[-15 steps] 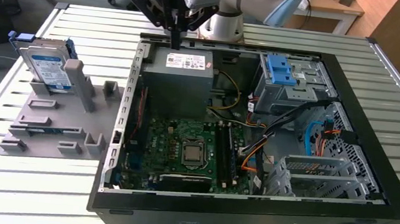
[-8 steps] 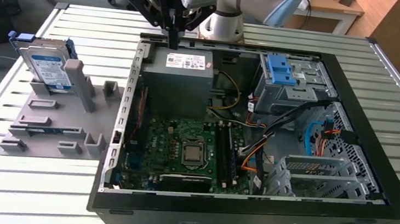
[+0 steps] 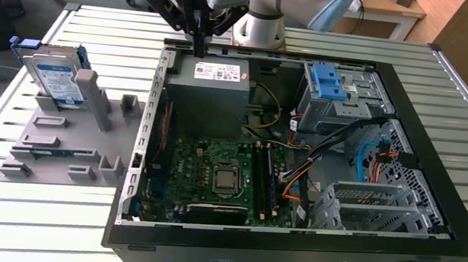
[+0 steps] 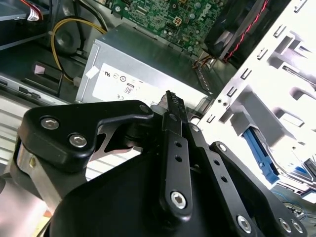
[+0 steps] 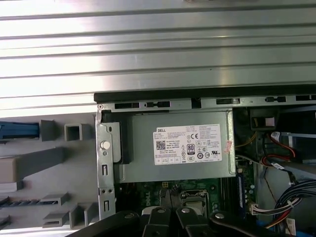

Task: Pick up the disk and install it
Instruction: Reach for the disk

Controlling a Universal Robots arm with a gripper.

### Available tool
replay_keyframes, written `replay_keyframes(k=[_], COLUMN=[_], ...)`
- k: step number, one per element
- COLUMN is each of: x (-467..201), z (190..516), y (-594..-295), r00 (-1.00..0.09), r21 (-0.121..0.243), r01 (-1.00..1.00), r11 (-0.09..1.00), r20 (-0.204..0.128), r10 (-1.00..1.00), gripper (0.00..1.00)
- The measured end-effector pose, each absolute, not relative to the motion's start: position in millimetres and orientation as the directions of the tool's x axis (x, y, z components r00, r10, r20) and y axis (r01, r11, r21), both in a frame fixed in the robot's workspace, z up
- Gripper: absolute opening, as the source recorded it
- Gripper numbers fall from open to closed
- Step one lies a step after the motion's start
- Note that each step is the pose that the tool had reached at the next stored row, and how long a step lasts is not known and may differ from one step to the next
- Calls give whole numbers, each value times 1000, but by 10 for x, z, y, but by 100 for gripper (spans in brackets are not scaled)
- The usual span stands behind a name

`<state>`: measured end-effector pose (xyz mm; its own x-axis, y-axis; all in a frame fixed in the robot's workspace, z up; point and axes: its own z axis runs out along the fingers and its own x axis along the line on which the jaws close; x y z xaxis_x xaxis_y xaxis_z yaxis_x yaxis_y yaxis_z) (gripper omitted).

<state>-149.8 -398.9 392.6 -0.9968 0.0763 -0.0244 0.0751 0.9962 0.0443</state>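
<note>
The disk (image 3: 54, 78), a silver drive with a white-and-blue label in a blue carrier, stands upright in a grey fixture (image 3: 70, 138) on the exterior view's left, outside the computer case (image 3: 292, 243). My gripper (image 3: 198, 50) hangs over the far edge of the case, just above the grey power-supply box (image 3: 212, 87). Its fingers are shut together with nothing between them. In the second wrist view the shut fingertips (image 4: 170, 98) point at that box (image 4: 143, 69), and the disk's blue carrier edge (image 4: 256, 148) shows off to one side. The disk sits well apart from the gripper.
The open case holds a green motherboard (image 3: 221, 175), a grey cage with blue latches (image 3: 333, 89) and a second metal cage (image 3: 377, 206) with loose cables around it. Everything rests on a slatted metal table (image 3: 52, 229). The arm's base (image 3: 261, 24) stands behind the case.
</note>
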Motion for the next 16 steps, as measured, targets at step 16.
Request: replay_keyframes(k=[16], x=[-1676], z=[3919], y=[-3922], r00=[-997], r21=[45], r01=[75], r11=[996], r20=[-25], r10=[76], gripper=[11])
